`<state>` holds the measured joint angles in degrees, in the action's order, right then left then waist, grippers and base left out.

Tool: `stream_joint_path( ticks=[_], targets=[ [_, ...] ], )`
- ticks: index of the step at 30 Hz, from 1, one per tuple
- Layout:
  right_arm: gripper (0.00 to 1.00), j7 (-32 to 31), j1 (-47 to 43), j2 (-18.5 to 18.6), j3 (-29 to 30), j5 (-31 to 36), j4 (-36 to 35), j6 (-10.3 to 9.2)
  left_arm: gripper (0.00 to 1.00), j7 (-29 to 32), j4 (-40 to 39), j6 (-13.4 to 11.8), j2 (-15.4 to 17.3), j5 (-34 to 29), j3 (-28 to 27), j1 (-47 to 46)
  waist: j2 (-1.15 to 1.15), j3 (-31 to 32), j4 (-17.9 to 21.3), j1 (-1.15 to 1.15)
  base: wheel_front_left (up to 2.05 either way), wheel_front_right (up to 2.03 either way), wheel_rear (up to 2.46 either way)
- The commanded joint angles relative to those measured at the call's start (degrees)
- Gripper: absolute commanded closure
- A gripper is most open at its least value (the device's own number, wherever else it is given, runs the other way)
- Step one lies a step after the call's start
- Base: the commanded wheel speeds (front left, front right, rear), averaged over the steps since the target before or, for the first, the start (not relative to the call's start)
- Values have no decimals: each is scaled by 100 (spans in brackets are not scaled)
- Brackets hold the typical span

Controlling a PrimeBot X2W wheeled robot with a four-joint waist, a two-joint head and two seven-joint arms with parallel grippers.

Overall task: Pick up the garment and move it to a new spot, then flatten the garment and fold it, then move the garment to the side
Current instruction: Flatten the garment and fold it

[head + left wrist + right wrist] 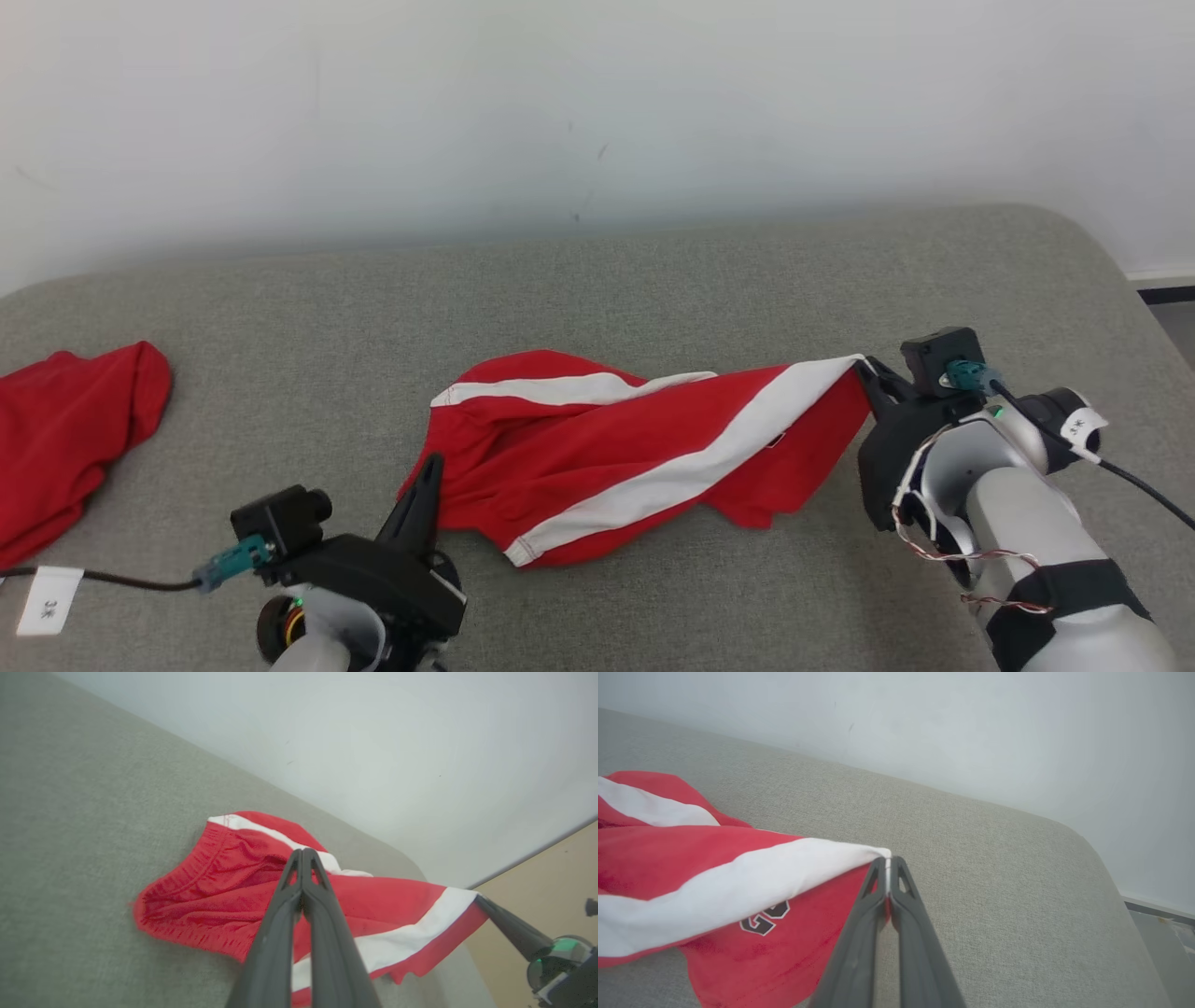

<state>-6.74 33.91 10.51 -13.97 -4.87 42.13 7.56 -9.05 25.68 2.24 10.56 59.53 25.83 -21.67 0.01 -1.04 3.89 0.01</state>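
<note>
left fingers (420,509) pressed together by garment (653,439) | right fingers (880,381) pinching its white-striped corner

This looks like a plain test room for robot trials rather than a lived-in home. A wide pad (653,280) covered in grey woven fabric, its far corners rounded, serves as the work surface and stands against a bare white wall (597,93) marked by a few small scuffs. At the far right a dark skirting strip (1167,294) meets bare floor (551,872). A cable (112,581) at the near left carries a white paper tag (49,602). A red garment (653,439) lies mid-pad, a second red cloth (65,420) at the left.
</note>
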Motion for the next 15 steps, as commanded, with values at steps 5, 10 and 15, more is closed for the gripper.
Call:
stream_joint_path(
  ticks=[5, 10, 15],
  targets=[
    [100, -733, -647, 237, 242, -70, -934, -15, 33, 340, -172, -542, 295, -367, 329, 536, -1, -104, -2, -1, 0, 0, 0],
    [0, -992, -1173, 170, 427, -51, -1193, -15, 0, 486, 39, -438, 260, -715, 805, 522, -1, -186, -33, -1, 0, 0, 0],
    [0, -1016, -1372, 42, 618, 96, -1291, -15, 0, 477, 400, -391, 147, -1052, 1160, 275, -1, -282, 20, -1, 0, 0, 0]
  ],
)
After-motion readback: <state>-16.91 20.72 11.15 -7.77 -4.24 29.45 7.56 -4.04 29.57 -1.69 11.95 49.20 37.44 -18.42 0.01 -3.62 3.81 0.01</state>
